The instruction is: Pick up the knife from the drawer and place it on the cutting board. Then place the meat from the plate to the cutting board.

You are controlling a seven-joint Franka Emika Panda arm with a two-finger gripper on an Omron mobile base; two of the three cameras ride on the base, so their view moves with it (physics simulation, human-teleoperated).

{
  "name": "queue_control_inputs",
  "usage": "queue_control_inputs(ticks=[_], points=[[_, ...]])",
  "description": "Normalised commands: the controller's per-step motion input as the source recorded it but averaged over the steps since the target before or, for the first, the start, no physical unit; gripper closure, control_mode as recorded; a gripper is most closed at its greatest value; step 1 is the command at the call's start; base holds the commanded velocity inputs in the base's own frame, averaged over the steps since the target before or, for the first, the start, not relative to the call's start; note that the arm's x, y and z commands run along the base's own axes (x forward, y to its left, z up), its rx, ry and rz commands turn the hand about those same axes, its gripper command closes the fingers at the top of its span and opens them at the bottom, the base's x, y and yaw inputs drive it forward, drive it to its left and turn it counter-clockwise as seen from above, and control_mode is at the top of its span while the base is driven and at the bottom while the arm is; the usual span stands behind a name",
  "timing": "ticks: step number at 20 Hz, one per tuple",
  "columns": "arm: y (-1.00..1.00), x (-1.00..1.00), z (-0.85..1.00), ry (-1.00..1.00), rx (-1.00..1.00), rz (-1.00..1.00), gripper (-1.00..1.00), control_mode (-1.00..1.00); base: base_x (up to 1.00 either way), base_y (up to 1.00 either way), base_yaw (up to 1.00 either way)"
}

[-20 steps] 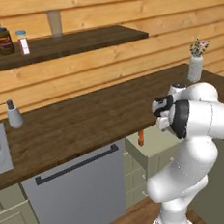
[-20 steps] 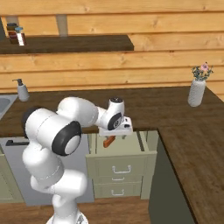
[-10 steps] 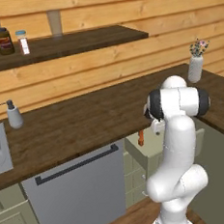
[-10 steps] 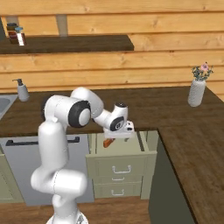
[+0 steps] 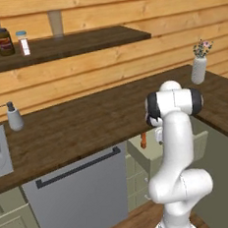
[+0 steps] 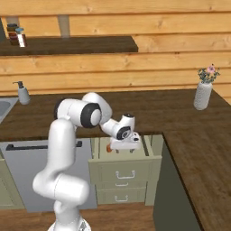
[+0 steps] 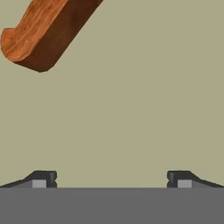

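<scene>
The drawer (image 6: 125, 158) stands pulled out from under the wooden counter (image 6: 180, 131), and the white arm bends down over it. In the right base view the gripper (image 6: 122, 148) hangs inside the open box of the drawer, pointing downward. The knife (image 6: 109, 147) lies in the drawer just beside the gripper, on its left side in this view; only the orange-red handle is seen, the blade I cannot make out.

In the left base view the same handle (image 5: 143, 141) shows as a small orange-red stick over the drawer's edge (image 5: 139, 153), just left of the arm.

In the hand view the two dark fingertips (image 7: 41, 178) stand far apart, with only the pale floor of the drawer (image 7: 131, 109) between them, so the gripper is wide open and has hold of nothing. The handle of the knife (image 7: 41, 30) lies at the upper left corner of this view (well away from the fingertips, not between them).

On the counter stands a white vase with flowers (image 6: 203, 92) at the right and a soap dispenser (image 6: 22, 92) at the left. The grey dishwasher front (image 5: 79, 198) is left of the drawer.
</scene>
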Motion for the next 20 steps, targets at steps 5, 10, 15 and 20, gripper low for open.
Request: queue_control_inputs(ticks=[5,10,15,20], points=[[-0.09,0.00,-0.33,0.06,0.00,0.04,-1.00,-1.00,0.00,0.00,0.00],[-0.03,-0.23,-0.01,0.00,0.00,0.00,-1.00,-1.00,0.00,0.00,0.00],[-0.09,-0.27,-0.04,0.00,0.00,0.00,-1.00,-1.00,0.00,0.00,0.00],[-0.05,-0.34,-0.08,0.00,0.00,0.00,-1.00,-1.00,0.00,0.00,0.00]])
